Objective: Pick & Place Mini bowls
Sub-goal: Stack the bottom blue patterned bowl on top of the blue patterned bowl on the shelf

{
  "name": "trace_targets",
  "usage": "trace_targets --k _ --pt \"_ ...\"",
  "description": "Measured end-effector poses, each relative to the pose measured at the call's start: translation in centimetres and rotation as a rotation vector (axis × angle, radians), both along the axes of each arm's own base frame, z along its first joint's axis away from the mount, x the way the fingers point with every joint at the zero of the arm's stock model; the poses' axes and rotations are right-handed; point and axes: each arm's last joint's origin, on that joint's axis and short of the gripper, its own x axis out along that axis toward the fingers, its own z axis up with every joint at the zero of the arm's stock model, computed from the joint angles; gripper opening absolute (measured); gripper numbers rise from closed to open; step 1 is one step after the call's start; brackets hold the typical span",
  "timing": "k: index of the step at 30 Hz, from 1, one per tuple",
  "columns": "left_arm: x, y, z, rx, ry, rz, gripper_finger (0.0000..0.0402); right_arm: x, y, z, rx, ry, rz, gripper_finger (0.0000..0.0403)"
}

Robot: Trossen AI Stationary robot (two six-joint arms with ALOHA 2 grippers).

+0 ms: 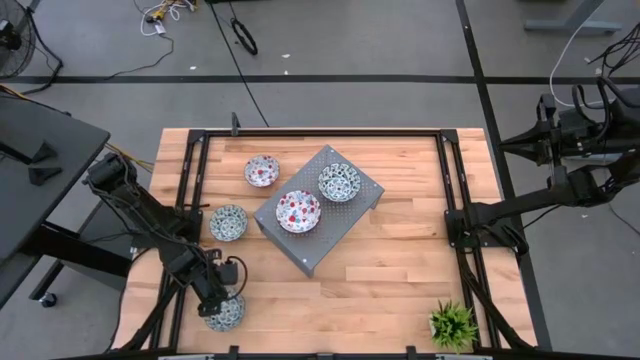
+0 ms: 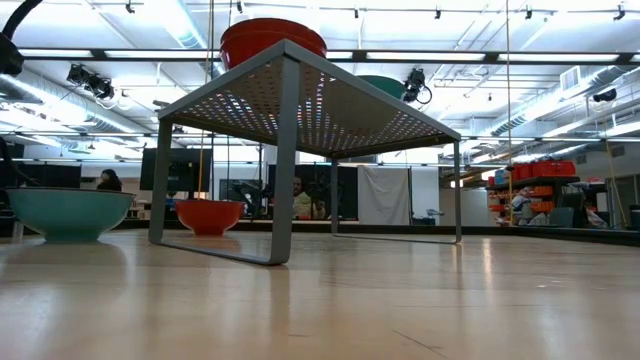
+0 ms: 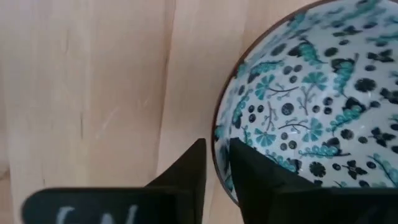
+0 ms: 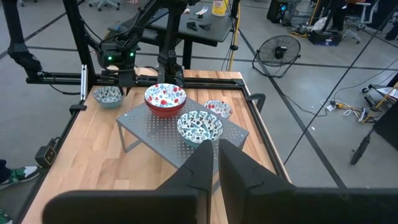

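Note:
My left gripper (image 1: 220,300) is at the table's near left corner, closing on a teal-patterned mini bowl (image 1: 226,313) (image 3: 311,106). A second teal bowl (image 1: 228,222) and a red-patterned one (image 1: 262,170) rest on their bases on the wood. On the grey perforated riser (image 1: 300,255) stand a red bowl (image 1: 298,211) and a teal bowl (image 1: 338,182). My right gripper (image 4: 214,163) waits shut, raised at the table's right side, with nothing in it. My left gripper straddles the teal bowl's rim (image 3: 217,144) on the side facing the table's far left. One finger (image 3: 186,174) is outside the wall and the other finger (image 3: 264,177) is inside the hollow. The fingers come steeply from above. The bowl stands upright, its base on the wood.
A small green potted plant (image 1: 452,324) stands near the front right corner. Black frame rails (image 1: 450,180) run along the table's left, right and far sides. Bare wood lies between the riser and the plant.

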Motion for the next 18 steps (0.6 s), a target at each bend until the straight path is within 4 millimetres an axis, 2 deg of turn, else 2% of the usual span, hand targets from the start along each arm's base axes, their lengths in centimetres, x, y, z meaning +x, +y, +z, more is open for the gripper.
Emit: trace_targets --k 8,18 --pt "0.1 -0.14 0.21 -0.021 -0.009 -0.001 0.0018 -0.01 0.0 0.0 0.0 0.0 0.0 0.0027" --pt "0.0 -0.21 0.19 -0.047 0.022 -0.021 0.0013 -0.01 0.0 0.0 0.0 0.0 0.0 0.0027"
